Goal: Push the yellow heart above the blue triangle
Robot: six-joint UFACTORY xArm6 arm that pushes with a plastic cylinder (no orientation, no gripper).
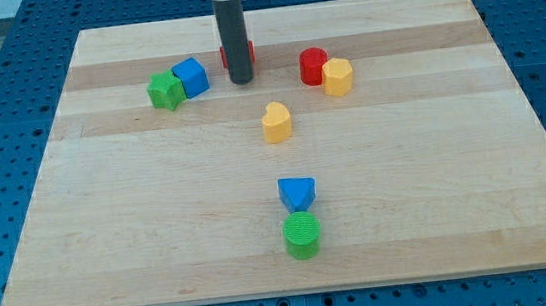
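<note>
My tip [241, 80] sits near the top middle of the worktop [111, 239], holding nothing. The yellow heart [276, 123] lies below it and a little right. The blue triangle [297, 192] is lower down, straight under the heart, well apart.

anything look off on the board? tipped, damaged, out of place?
Nothing stands out. The yellow heart, blue triangle and the other blocks sit flat on the board. My tip is up-left of the heart, apart from it.
</note>
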